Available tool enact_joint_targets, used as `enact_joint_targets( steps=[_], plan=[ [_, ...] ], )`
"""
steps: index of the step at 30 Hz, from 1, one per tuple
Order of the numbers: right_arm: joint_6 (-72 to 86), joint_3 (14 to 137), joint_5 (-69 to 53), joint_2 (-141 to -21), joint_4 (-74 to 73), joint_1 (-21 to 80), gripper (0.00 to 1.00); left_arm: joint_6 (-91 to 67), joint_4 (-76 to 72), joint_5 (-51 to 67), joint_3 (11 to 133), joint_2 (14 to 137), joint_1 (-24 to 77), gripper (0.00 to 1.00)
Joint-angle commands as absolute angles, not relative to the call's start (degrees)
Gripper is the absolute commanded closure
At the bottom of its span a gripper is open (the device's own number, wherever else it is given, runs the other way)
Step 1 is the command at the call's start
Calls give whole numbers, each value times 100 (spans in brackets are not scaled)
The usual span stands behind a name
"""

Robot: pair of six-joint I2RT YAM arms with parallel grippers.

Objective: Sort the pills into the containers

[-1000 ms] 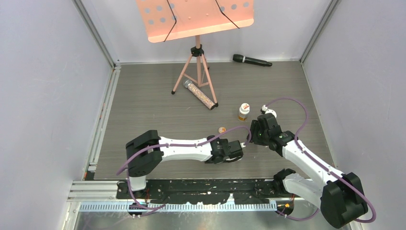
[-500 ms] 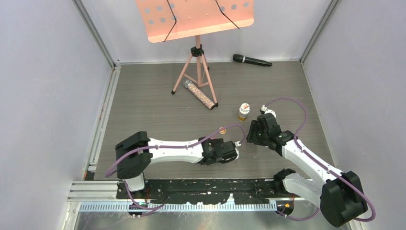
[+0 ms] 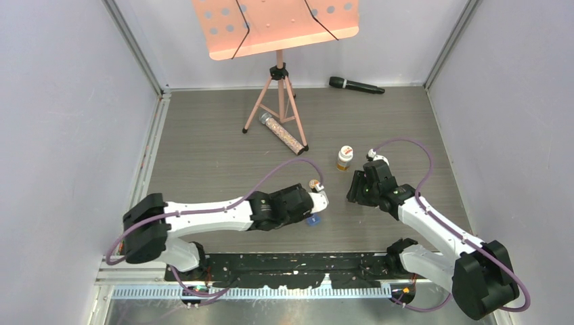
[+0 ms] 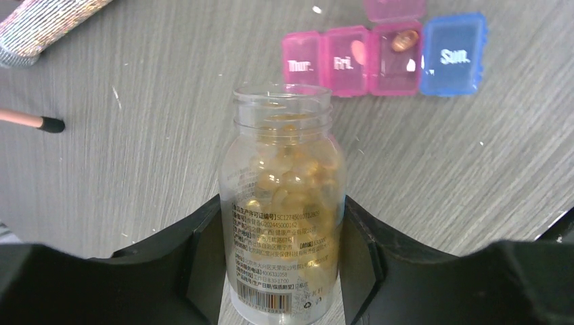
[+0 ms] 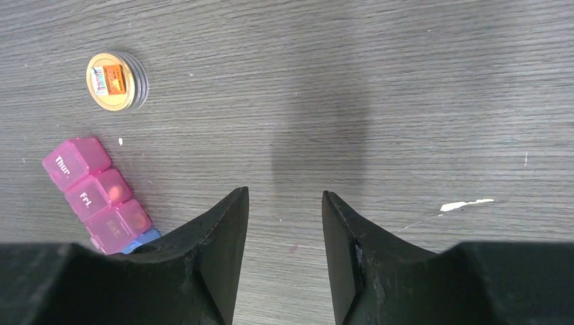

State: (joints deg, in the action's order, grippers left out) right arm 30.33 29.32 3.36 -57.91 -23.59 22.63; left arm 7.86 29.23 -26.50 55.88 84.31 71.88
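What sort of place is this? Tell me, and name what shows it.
Probably a robot test cell, not a home: two arms bolted at a table's edge, plain walls with metal rails closing it in, and unrelated props, a music stand, a microphone and a pill box.

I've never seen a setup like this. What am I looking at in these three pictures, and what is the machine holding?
These are two robot arms bolted to a grey table. The wide picture is from a camera overhead. The other two are from cameras on each wrist, so the black shapes at the bottom are fingers. The left gripper grips an uncapped clear bottle of golden capsules near a pill box marked Thur., Fri. and Sun.; one compartment is open with a capsule inside. The right gripper is open and empty. Also on the table: a gold cap, a small orange bottle, a beaded tube, a microphone and a music stand.
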Motion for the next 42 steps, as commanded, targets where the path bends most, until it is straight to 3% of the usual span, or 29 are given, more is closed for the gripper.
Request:
enact_joint_targets(
  steps=[1, 13, 19, 29, 34, 37, 42],
  plan=[
    [3031, 3109, 191, -5841, -2162, 2247, 49, 559, 1590, -2475, 5172, 7645, 6862, 100],
    [2734, 3505, -302, -5942, -2147, 2241, 48, 49, -2879, -1743, 2929, 5991, 5664, 100],
    [2482, 3545, -553, -5894, -1924, 2258, 28, -315, -4760, -564, 2332, 6059, 5118, 100],
    [2290, 4066, -683, -6429, -1848, 2450, 25, -1048, -5707, 1986, 2215, 6269, 4442, 100],
    [2182, 4687, -246, -7200, -1957, 2970, 25, -1029, -5575, 1985, 2076, 6112, 4245, 100],
    [2170, 5219, 509, -7808, -2248, 3361, 31, -904, -5276, 1703, 2003, 5898, 4211, 100],
    [2183, 5899, 1046, -8850, -2440, 3750, 34, -715, -4647, 1112, 1874, 5435, 4210, 100]
  ],
)
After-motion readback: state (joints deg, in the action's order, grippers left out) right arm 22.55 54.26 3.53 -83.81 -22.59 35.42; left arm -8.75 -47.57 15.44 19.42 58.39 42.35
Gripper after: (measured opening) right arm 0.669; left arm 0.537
